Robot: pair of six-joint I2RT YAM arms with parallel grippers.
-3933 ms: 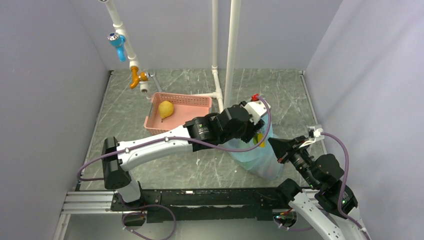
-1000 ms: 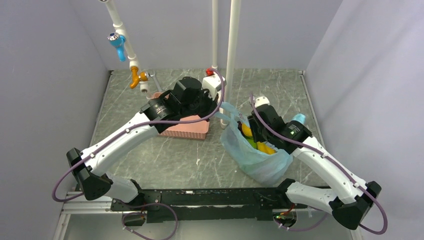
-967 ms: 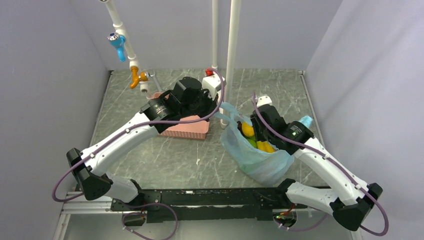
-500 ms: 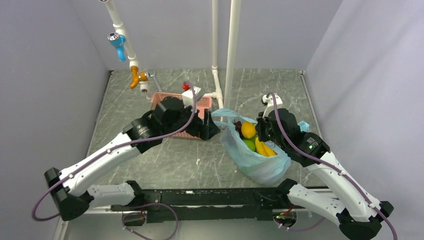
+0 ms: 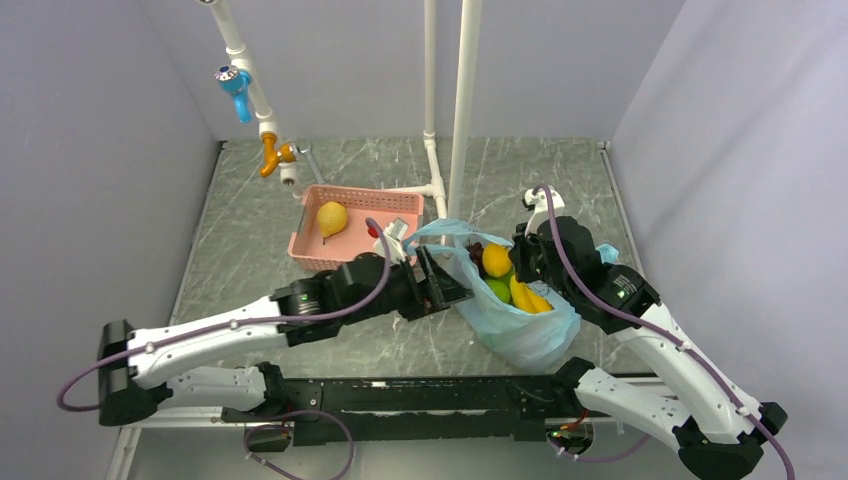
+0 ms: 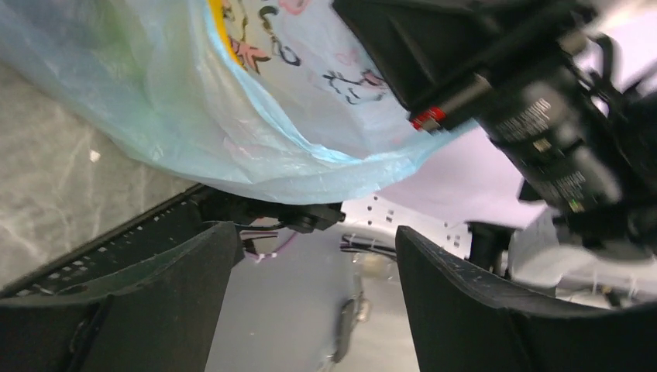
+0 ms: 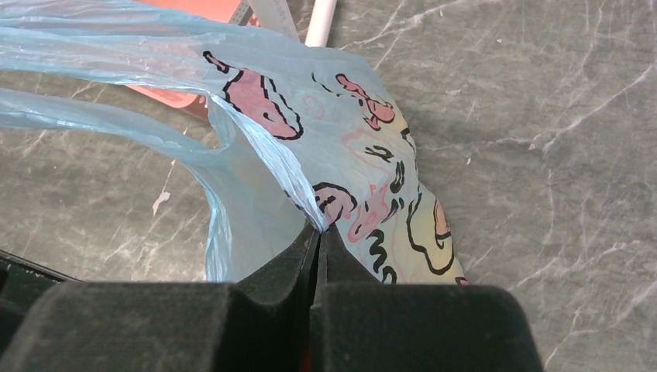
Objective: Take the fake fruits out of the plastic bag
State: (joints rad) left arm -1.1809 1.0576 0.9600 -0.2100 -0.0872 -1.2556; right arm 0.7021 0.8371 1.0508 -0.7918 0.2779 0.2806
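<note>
Beside the plastic bag [image 5: 520, 338], the left arm [image 5: 230, 325] stretches low, fingers [image 6: 480, 310] spread.

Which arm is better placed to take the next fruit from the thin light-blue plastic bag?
Left: the left gripper is open beside the light-blue plastic bag; the right gripper is shut on its rim.

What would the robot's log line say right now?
left gripper: open, beside plastic bag | right gripper: shut on plastic bag | yellow pear: in pink basket
</note>
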